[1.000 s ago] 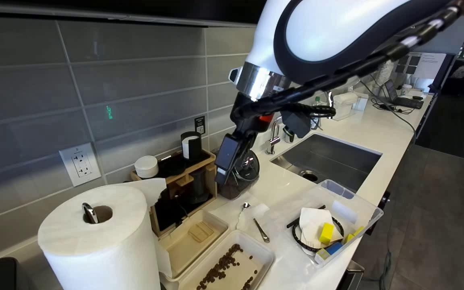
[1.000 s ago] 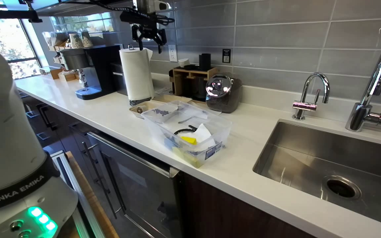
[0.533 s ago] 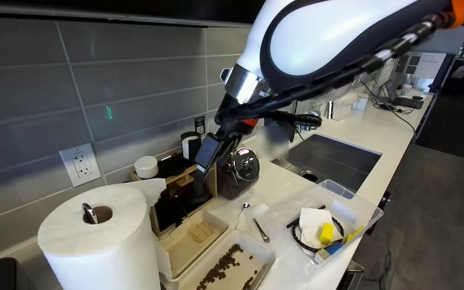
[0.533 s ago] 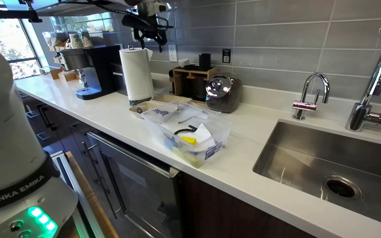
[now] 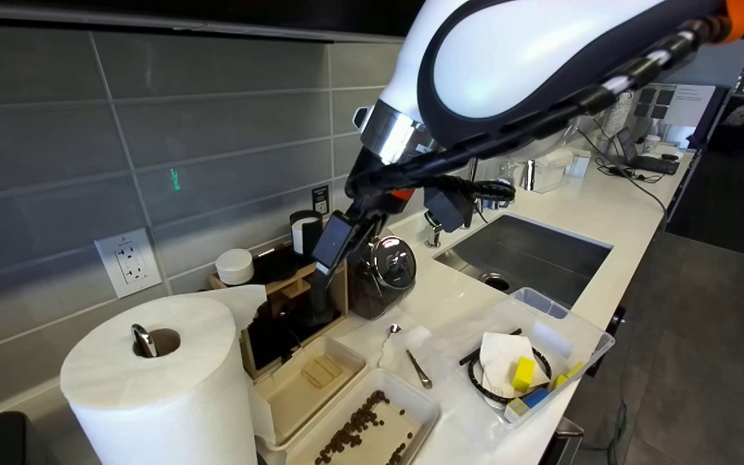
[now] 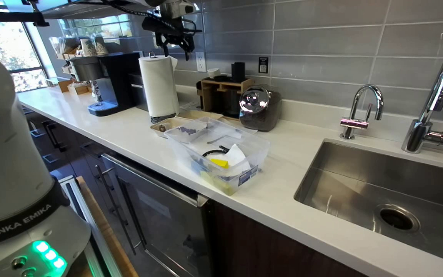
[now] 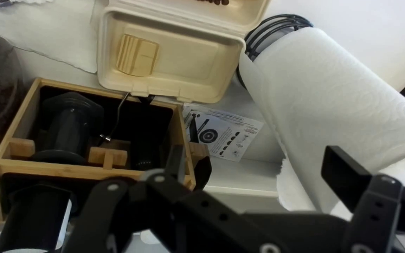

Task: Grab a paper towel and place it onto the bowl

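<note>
Jaws stood wide apart in wrist view, nothing gripped; 1 jaw overlapped the end of the wood caddy [image 7: 65,171], the other the lg. white roll [image 7: 332,102]. In both ext. views they hung in midair over the table [image 6: 279,181], tips angled down, near the roll. The paper towel [image 5: 248,302] was the loose sheet at the roll's side; its torn top corner stuck out twd the caddy, apart from the jaws, & its lower edge hung just beside the open cream box [image 5: 288,403]. Box had 2 halves: 1 w/ dk beans [image 5: 360,418], 1 w/ a sm. yellowish piece [image 7: 137,55]. Clear bin [image 5: 543,305] sat btwn box & sink [image 6: 344,196], w/ a black-rimmed round item [image 5: 473,380], white paper [image 5: 498,358] & yellow block [image 5: 524,373] inside. A metal handle [image 5: 418,369] lay btwn box & bin. Shiny-lidded jar [image 6: 262,113] stood just beside the caddy.
</note>
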